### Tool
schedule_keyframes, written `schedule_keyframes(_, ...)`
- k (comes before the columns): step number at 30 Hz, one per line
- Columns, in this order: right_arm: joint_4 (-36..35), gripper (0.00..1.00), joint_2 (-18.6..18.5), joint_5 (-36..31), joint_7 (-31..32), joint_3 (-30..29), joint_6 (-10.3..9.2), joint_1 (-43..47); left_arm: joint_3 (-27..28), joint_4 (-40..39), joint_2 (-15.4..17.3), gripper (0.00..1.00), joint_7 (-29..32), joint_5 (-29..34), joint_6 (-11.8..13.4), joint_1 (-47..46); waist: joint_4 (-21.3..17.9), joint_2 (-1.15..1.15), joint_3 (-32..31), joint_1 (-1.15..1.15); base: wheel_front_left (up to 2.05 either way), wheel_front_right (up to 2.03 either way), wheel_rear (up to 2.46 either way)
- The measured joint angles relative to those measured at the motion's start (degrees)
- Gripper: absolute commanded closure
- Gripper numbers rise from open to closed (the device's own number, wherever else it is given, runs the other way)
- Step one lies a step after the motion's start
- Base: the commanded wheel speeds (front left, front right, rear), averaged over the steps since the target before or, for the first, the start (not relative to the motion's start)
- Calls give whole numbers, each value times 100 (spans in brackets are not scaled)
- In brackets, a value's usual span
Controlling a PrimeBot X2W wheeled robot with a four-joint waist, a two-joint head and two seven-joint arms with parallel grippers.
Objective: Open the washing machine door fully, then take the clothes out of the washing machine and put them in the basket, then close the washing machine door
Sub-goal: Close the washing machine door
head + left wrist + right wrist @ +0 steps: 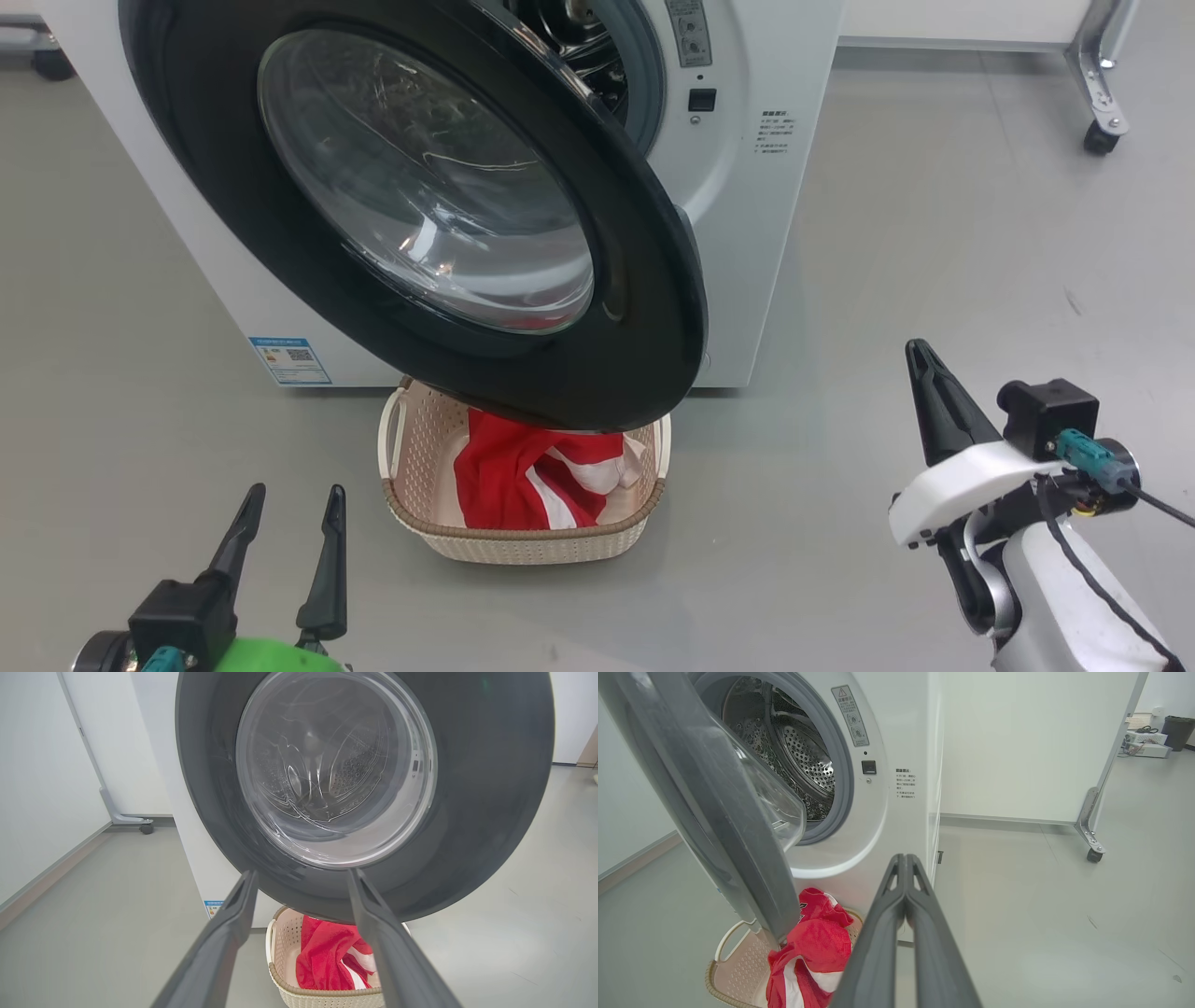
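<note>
The washing machine door (420,177) stands partly swung out from the washing machine (747,233), its black ring and bulging glass taking up the upper left and centre of the head view. Its lower edge hangs over the back of the basket (523,546) and hides that part of it. In the gap at the door's right edge, at the top of the frame, a slice of the dimpled steel drum (597,56) and its grey gasket (649,84) show. The right wrist view looks in past the door's edge, and what can be seen of the drum there holds no fabric. The clothes (509,476), red with white stripes, lie bunched in the basket, which sits on the grey floor (934,233) just before the machine's foot, below centre. A blue label (290,360) sits on the machine's lower left corner, a warning sticker (692,33) and a small dark latch (701,99) right of the opening. The left claw (297,489) is at the lower left, fingers spread wide and holding nothing, pointing toward the door, which stands between it and the drum. The right claw (920,359) is at the lower right, well apart from the machine, fingers pressed together and empty. A wheeled metal frame (1102,84) stands in the upper right corner.
</note>
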Motion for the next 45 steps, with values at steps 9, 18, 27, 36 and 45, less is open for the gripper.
schedule_keyframes(9,357,100,78,0,5,-103,40,-990,-24,33,-92,0,-52,21,-2,-177,263,0,161,0,0,0,0)
schedule_keyframes(18,220,100,283,-4,-256,-29,245,-2069,75,88,-89,0,-88,21,-1,-207,342,0,242,0,0,0,0)
schedule_keyframes(27,-503,100,486,-266,-405,653,602,-2669,54,133,-90,0,-129,21,-1,-302,357,0,246,0,0,0,0)
schedule_keyframes(36,-503,100,550,-281,-88,1664,790,-2526,-3,185,-89,0,-135,21,-19,-322,415,0,231,0,0,0,0)
schedule_keyframes(45,100,100,573,-192,372,2419,840,-1867,-98,246,-89,0,-135,25,-94,-440,630,0,266,0,0,0,0)
